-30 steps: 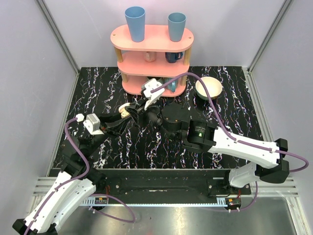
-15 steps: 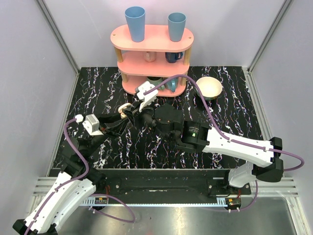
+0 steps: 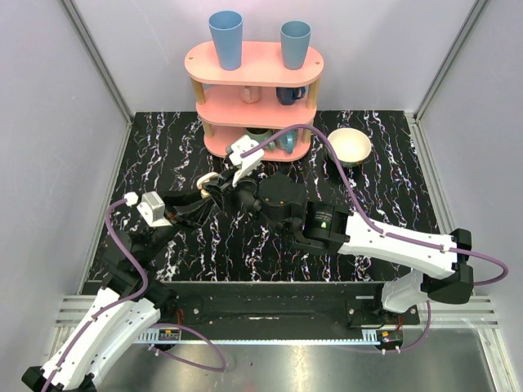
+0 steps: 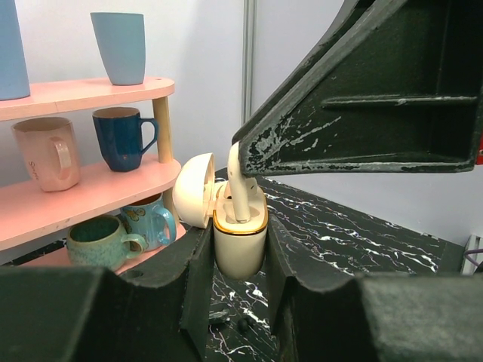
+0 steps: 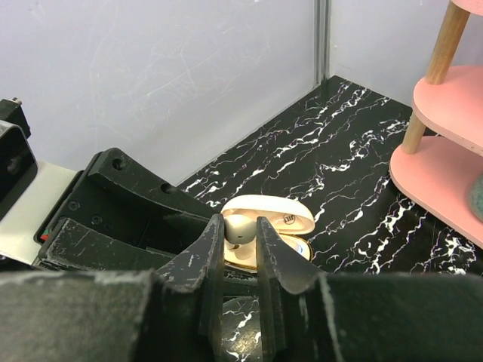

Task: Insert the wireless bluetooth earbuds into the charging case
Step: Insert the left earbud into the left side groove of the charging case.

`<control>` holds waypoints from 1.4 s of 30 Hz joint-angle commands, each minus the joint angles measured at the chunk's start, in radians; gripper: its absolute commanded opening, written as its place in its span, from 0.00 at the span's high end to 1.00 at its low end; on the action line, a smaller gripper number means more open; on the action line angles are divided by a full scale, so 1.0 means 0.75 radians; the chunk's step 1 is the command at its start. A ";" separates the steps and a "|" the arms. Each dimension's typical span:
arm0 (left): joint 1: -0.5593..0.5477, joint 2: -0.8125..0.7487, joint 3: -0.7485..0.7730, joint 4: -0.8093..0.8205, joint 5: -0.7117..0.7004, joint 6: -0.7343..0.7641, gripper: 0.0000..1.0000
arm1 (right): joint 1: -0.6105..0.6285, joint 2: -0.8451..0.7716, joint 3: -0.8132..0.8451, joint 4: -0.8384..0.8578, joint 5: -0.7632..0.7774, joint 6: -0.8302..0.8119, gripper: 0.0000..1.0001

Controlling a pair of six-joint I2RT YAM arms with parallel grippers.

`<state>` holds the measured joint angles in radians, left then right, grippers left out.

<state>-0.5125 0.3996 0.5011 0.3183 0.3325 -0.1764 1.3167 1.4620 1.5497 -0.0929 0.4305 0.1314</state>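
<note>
Near the middle of the tabletop (image 3: pixel 163 147), just in front of the pink shelf (image 3: pixel 253 65): charging case (image 4: pixel 240 245), clamped by both flanks between the fingers of the left hand (image 3: pixel 211 184).

Hard to make out from above. Buried under the two crowded black wrists, showing only as a pale sliver. Base visible in the left wrist view between the dark fingers, lifted off the marble.

Held upright there, long axis horizontal, gold-rimmed mouth facing up. Lid (image 4: pixel 192 190) swung open and leaning away to the left, toward the shelf.

Earbud (image 4: pixel 240 188) likewise upright, stem vertical, lower end down inside the rim, upper end against a dark finger of the right hand (image 5: pixel 238 230). Depth of seating hidden by the case wall.

Right wrist view alone looks down on it: rounded pale head pinched between two closed-in fingers, lid behind with a small printed mark. Left wrist view alone gives the side profile, stem and tilt of the lid.
</note>
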 commanded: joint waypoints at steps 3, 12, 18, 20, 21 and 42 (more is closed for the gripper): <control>0.000 -0.003 0.003 0.118 -0.028 -0.014 1.00 | 0.016 -0.004 -0.009 0.067 -0.026 0.023 1.00; 0.000 -0.021 -0.001 0.130 -0.042 -0.018 1.00 | 0.018 0.004 -0.021 0.058 0.003 0.025 1.00; 0.000 -0.032 -0.007 0.140 -0.044 -0.018 1.00 | 0.020 0.008 -0.031 0.075 0.031 0.025 1.00; 0.000 -0.034 -0.007 0.140 -0.044 -0.018 1.00 | 0.018 0.010 -0.033 0.081 0.052 0.023 1.00; 0.000 -0.036 -0.009 0.144 -0.044 -0.018 1.00 | 0.020 0.008 -0.033 0.079 0.060 0.019 1.00; 0.000 -0.042 0.001 0.120 -0.096 -0.027 1.00 | 0.028 0.012 -0.035 0.022 -0.032 -0.122 0.96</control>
<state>-0.5125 0.3859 0.4946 0.3447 0.2996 -0.1848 1.3262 1.4666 1.5158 -0.0502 0.4236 0.0849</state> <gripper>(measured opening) 0.325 0.237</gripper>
